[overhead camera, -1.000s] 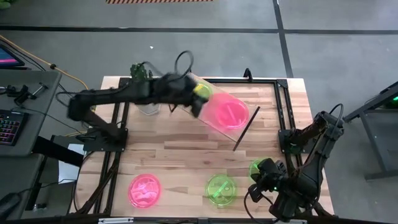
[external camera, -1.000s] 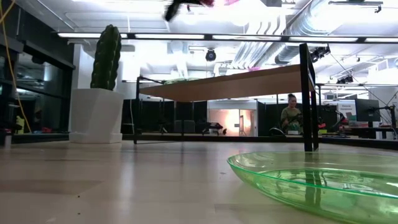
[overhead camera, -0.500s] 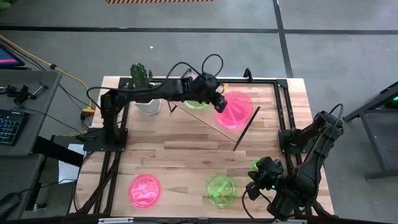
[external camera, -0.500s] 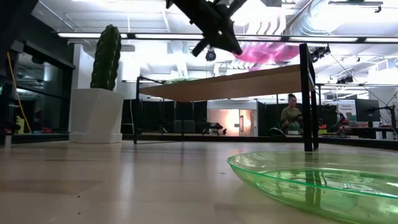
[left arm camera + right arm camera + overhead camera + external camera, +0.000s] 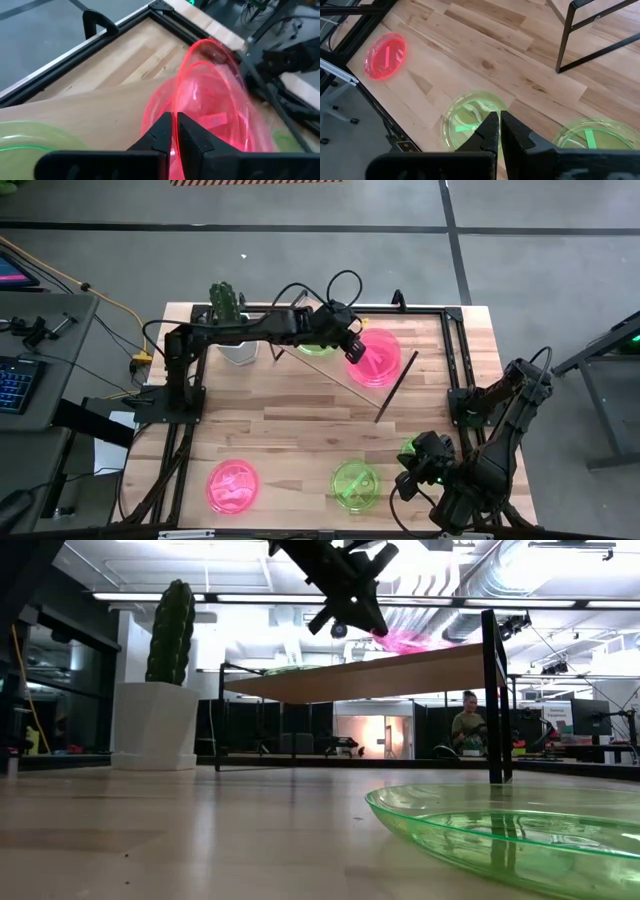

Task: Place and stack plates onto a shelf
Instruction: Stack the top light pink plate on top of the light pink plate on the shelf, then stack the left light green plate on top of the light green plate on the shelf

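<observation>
Robotics lab, exposed ceiling ducts [image 5: 450, 585], keyboard desk [image 5: 40, 340]

You see a worktop [image 5: 300, 420] of pale butcher-block wood, smooth with a soft sheen and visible grain. The shelf [image 5: 380, 675], upper middle of the low view, is a matt light wood board on thin black metal legs. The pink plate [image 5: 375, 358] on it, right of centre in the high view, is translucent glossy plastic, as are the green plate [image 5: 520, 830] at lower right of the low view and the pink plate [image 5: 385, 55] at upper left of the right wrist view. Both arms look matt black.
</observation>
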Controlling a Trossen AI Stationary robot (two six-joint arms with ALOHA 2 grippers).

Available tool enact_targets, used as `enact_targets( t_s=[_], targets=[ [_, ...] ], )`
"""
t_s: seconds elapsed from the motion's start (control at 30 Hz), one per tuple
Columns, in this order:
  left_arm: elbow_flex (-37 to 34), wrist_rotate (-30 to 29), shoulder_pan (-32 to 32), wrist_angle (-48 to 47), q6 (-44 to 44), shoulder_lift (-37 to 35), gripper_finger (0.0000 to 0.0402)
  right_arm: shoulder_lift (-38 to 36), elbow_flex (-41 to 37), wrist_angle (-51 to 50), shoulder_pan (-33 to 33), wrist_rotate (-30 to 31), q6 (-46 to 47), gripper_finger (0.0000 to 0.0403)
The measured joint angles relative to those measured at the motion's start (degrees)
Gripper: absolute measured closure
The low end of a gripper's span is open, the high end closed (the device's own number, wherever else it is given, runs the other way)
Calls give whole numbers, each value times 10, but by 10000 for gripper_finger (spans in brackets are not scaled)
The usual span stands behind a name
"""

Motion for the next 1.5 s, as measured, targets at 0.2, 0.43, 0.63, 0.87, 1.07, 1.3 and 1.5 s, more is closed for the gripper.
enact_targets(
  t_s=[0.2,0.43,0.63,0.87,1.07,1.3,1.5],
  targets=[
    [0,0,-2,-19,10,0,338,0,0,0,0,-1,0,403],
    [0,32,-3,-19,4,0,276,0,0,0,0,-1,-2,403],
    [0,48,-4,-19,-5,0,238,0,0,0,0,-1,-4,403],
    [0,48,-4,-22,-5,-5,227,0,0,-1,0,5,-5,403],
    [0,48,-4,-23,6,-4,227,0,0,-4,0,6,-5,403],
    [0,85,-1,-20,29,-40,227,0,0,-13,0,6,-5,403],
    [-10,133,-36,-13,79,-113,227,0,0,-30,-4,6,-5,403]
  ],
)
